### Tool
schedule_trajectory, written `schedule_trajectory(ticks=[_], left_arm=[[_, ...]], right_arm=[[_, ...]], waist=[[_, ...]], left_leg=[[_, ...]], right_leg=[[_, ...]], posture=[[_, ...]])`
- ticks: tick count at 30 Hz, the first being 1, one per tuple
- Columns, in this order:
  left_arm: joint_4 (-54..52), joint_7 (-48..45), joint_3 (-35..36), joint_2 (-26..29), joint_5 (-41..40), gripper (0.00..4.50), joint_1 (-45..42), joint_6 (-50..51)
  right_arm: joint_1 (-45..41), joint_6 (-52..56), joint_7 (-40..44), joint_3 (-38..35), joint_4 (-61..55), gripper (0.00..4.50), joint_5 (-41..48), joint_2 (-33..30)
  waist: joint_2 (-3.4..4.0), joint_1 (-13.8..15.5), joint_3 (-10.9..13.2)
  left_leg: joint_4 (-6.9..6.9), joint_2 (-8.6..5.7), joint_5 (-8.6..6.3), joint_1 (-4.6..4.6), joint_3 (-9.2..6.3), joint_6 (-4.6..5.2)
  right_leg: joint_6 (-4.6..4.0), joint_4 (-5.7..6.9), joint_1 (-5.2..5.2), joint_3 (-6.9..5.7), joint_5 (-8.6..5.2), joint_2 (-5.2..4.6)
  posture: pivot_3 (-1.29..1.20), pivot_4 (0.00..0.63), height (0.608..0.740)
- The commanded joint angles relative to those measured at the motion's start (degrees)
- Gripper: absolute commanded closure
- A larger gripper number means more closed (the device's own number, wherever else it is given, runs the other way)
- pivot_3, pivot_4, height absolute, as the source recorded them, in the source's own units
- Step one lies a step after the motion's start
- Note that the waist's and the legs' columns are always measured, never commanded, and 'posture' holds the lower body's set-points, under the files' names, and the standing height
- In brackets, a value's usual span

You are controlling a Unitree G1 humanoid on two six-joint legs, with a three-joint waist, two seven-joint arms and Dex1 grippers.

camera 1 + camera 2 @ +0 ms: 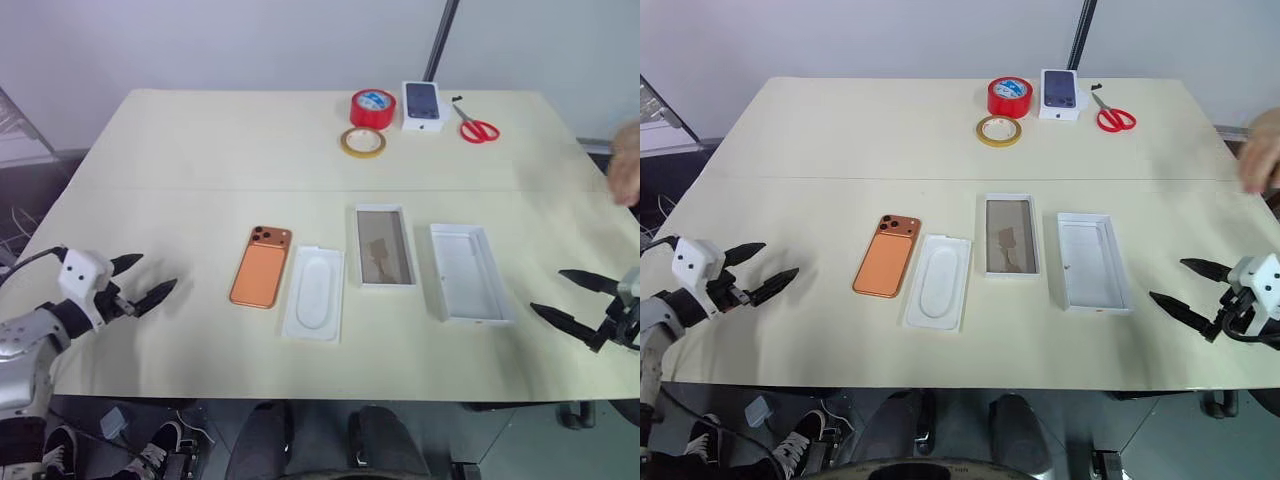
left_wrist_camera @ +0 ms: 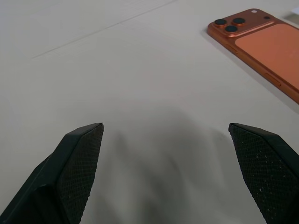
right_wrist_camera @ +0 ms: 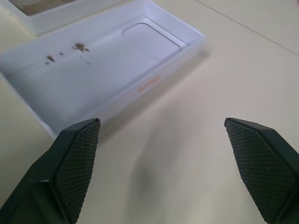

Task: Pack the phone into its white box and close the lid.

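Lying flat: phone (image 1: 261, 266) back-up on the bench (image 1: 200, 140), long axis running near-to-far with a slight tilt, its lens corner at the far end
Phone's neighbours: flat white insert (image 1: 314, 293) with an oval recess just to its right, then the white box (image 1: 384, 246), then the lid (image 1: 468, 272) — a row of four across the middle, none touching
White box: open side up, brownish floor showing, long axis also near-to-far
Lid: open side up, white inside with a few brown specks, far end leaning a little left
Left tool (image 1: 140, 282): fingers spread wide, nothing between them, hovering over the bench's left part, well apart from the phone
Right tool (image 1: 574, 299): spread wide too, empty — near the lid's near right corner
Far edge: red tape roll (image 1: 372, 108), tan tape ring (image 1: 362, 142), small white box with a phone picture (image 1: 422, 105), red-handled scissors (image 1: 476, 126)
Right edge: a person's hand (image 1: 627, 165)
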Motion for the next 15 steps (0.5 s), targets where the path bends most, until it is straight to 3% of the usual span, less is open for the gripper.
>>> schedule_trajectory(ticks=[1,15], left_arm=[[-1.2,0.6,1.3,0.3,0.5,0.00,-0.6,-3.1],[0.5,-1.4,-0.5,0.7,1.7,0.00,-3.6,-4.5]], right_arm=[[-2.0,-1.5,-0.7,-1.1,1.4,0.05,-0.2,-1.2],[-5.2,-0.2,-1.7,1.0,-1.4,0.05,-0.9,-0.2]], waist=[[0.01,0.0,0.0],[0.01,0.0,0.0]], left_leg=[[-0.01,0.00,0.00,0.00,0.00,0.00],[-0.19,0.00,0.01,0.05,0.06,-0.01]], right_leg=[[0.00,0.00,0.00,0.00,0.00,0.00],[0.09,0.00,-0.05,0.01,0.06,0.00]], posture=[[0.00,0.150,0.740],[0.00,0.150,0.740]])
